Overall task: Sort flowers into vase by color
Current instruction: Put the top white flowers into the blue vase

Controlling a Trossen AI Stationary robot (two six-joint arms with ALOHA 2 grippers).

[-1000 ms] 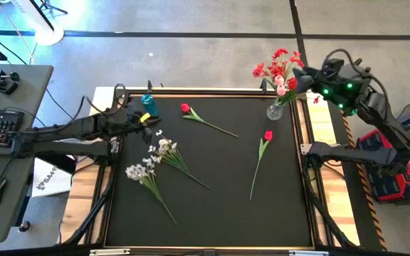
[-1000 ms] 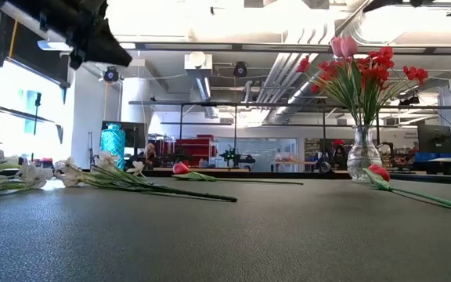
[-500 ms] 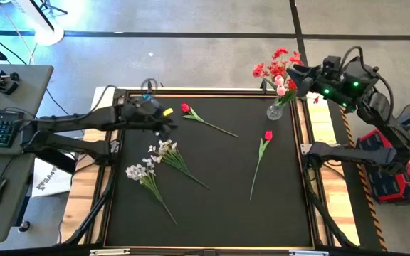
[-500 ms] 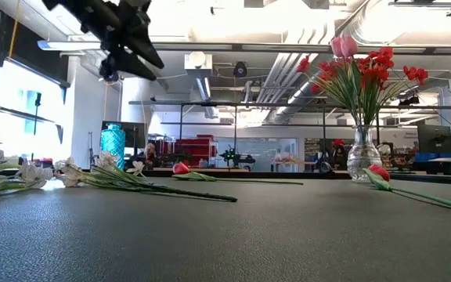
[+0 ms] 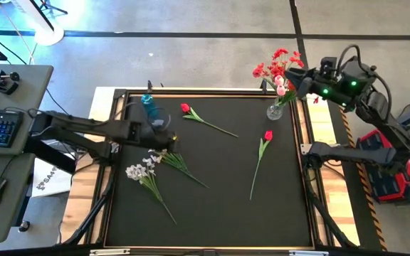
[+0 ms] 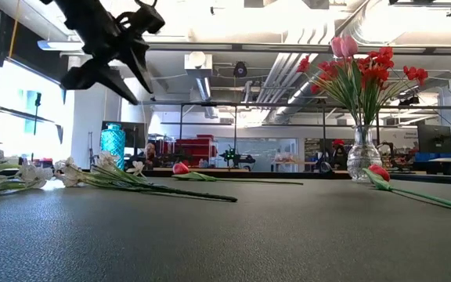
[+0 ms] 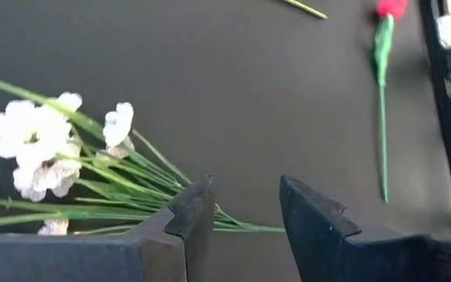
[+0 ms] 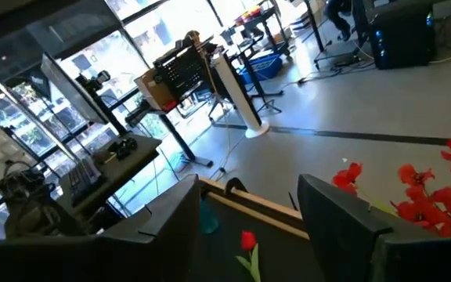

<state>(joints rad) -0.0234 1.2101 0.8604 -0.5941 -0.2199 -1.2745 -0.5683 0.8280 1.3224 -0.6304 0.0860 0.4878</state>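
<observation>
Reaching step for the white flowers, by the look of it. Left gripper (image 5: pixel 164 137) hanging above the mat (image 5: pixel 219 199), fingers spread with a clear gap and nothing between them. In the left wrist view, green stems of the nearer white spray (image 7: pixel 61 153) running just beyond the fingertips (image 7: pixel 198 200) and passing under the gap; blossoms off to one side of the fingers, not touching. Second white spray (image 5: pixel 142 173) lying a little further from the fingers, beside the first. From the low view, left gripper (image 6: pixel 104 55) well clear of the table, so no contact yet.

Right gripper (image 5: pixel 295 77) up beside the glass vase (image 5: pixel 275 110), fingers spread and holding nothing; red sprays and pink tulips (image 5: pixel 280 67) already standing in that vase, just off the fingertips. Two single red buds on the mat: one (image 5: pixel 186 109) beyond the left fingers toward the far edge, one (image 5: pixel 267 135) nearer the right arm. Blue vase (image 5: pixel 148 104) at the far left corner, behind the left gripper, apparently without flowers in it.

Next move, judged from this: lower the left gripper straight down until the stems sit between the fingers, pinch low on the stems rather than the blossoms, then lift and carry toward the blue vase. Risk of catching only a few thin stems.
</observation>
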